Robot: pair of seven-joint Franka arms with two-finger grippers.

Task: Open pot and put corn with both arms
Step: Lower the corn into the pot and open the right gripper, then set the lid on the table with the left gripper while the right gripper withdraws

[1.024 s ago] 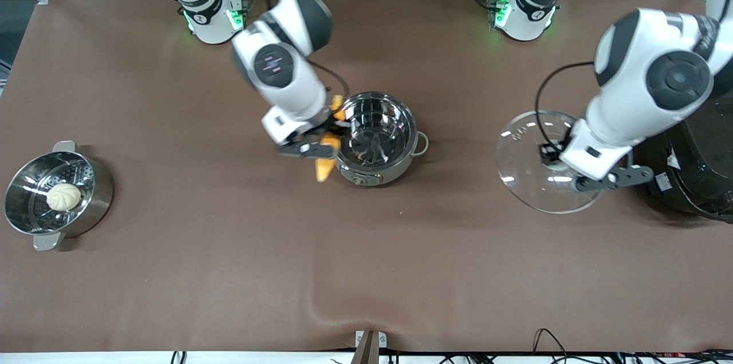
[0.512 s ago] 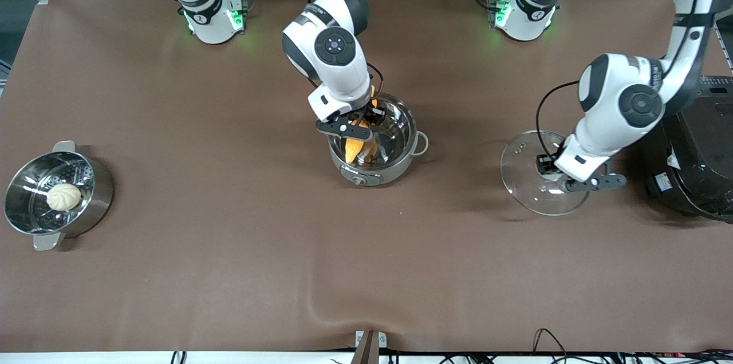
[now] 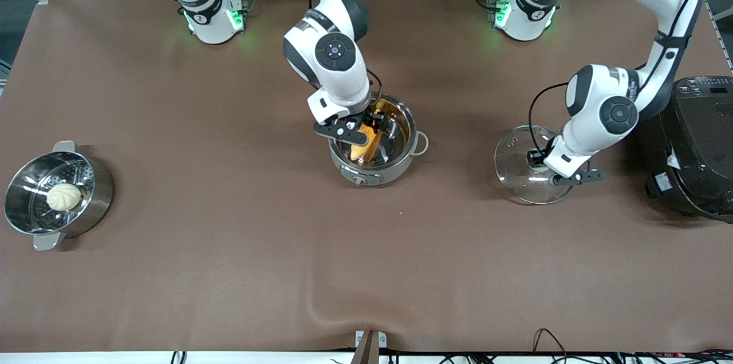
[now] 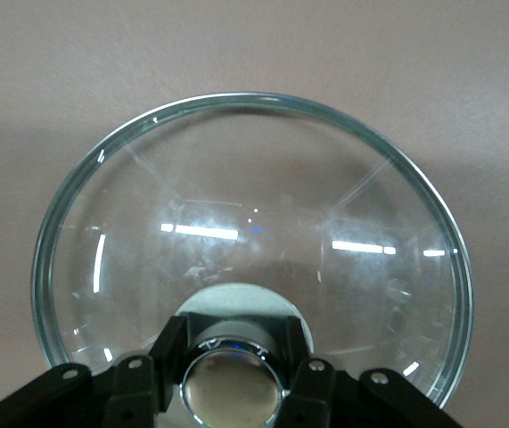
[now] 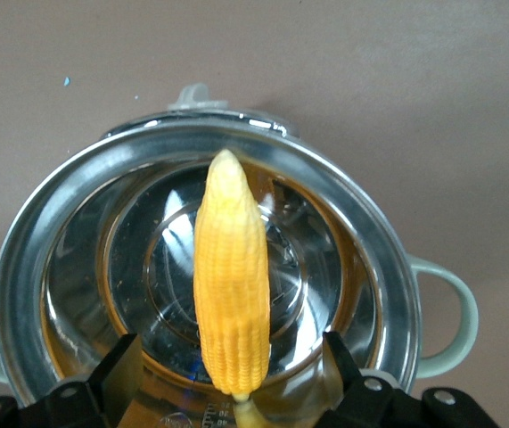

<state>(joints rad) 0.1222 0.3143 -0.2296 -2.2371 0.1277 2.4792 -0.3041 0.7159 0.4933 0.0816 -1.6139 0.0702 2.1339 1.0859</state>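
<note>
Steel and open-topped, the pot (image 3: 373, 173) stands mid-table with its front knob (image 3: 359, 180) at six o'clock, facing the front camera. Its lid (image 3: 518, 175) is off and parked at about three o'clock from it, toward the left arm's end, so the mouth is free for loading. The left gripper (image 4: 233, 383) is clamped on the lid's handle. Whether the glass rests on the table (image 3: 229, 249) or hangs just above it I cannot quite tell. The right gripper (image 5: 232, 357) is over the pot with its fingers spread wider than the corn (image 5: 230, 285). They stand clear on both sides and grip nothing, which suggests a release. The corn lies inside the pot across the bottom, its tapered tip toward the front knob and its pale stub toward the gripper. It is yellow-orange with neat kernel rows, and nearly as long as the pot floor is wide.
</note>
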